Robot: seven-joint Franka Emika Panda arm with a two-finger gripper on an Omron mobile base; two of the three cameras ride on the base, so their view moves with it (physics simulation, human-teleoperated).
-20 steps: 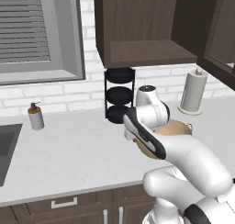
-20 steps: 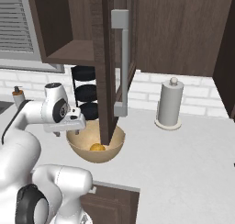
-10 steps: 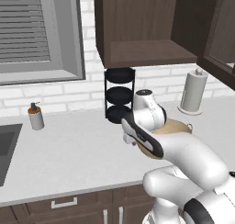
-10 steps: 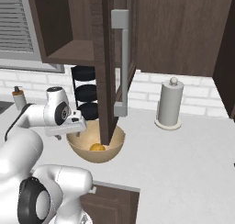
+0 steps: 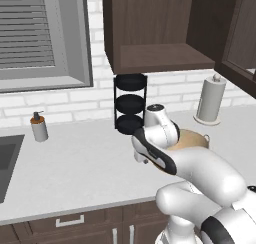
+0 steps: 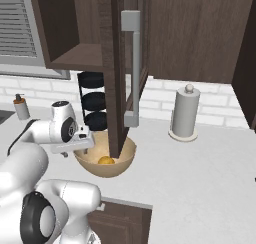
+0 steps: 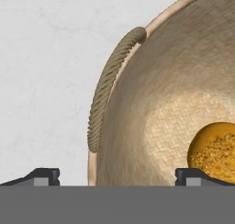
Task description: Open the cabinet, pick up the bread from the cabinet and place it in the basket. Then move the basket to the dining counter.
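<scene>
Bread is in the basket; I am lining up on the rim to carry it.

In the hand view, going left to right, I see bare pale surface (image 7: 46, 81), then the rope loop handle (image 7: 108, 87) at about 10 o'clock, then the basket (image 7: 160, 103) wall, with the bread (image 7: 213, 147) lying on its floor at 4 o'clock. My tool (image 7: 117, 175) hangs released, jaws spread wide, one tip outside the rim and the other over the inside, so the rim and handle sit between them. From the right base view the basket stands on the surface just below the open cabinet (image 6: 117, 73) door. I judge the next move is to go down over the rim, clench on it, then lift toward the dining counter.
</scene>
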